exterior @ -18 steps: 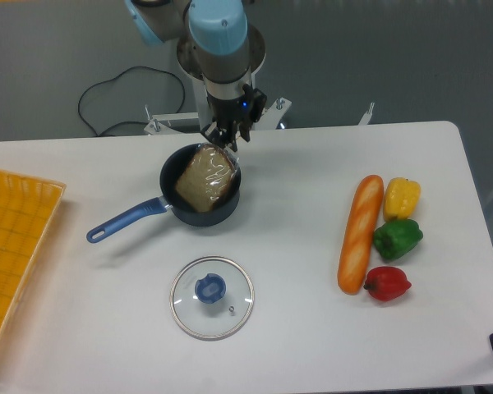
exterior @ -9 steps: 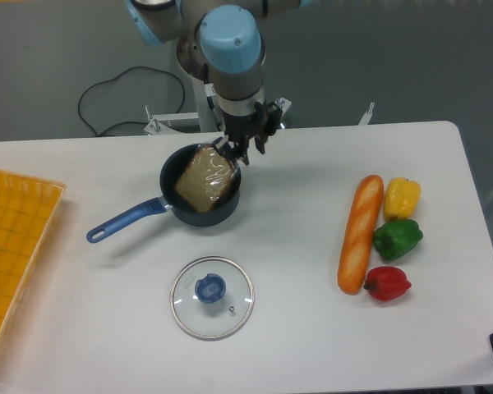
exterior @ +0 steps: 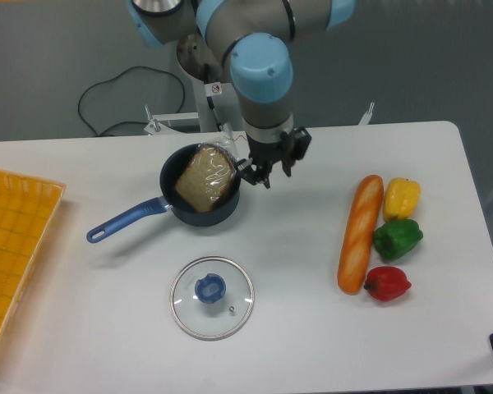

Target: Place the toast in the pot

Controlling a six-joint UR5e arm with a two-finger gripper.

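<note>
The toast (exterior: 203, 178), a tan bread slice in crinkly clear plastic, lies tilted in the pot (exterior: 199, 213), a dark navy saucepan with a blue handle pointing to the lower left. Its upper right corner rests on the pot's rim. My gripper (exterior: 260, 175) hangs just to the right of the pot, above the table. Its fingers are apart and hold nothing.
A glass lid with a blue knob (exterior: 211, 297) lies in front of the pot. An orange baguette (exterior: 359, 233) and yellow (exterior: 401, 197), green (exterior: 397, 239) and red (exterior: 387, 283) peppers lie on the right. A yellow tray (exterior: 12, 254) sits at the left edge.
My gripper has moved right and forward, away from the pot's far rim. The toast stays in the pot, let go.
</note>
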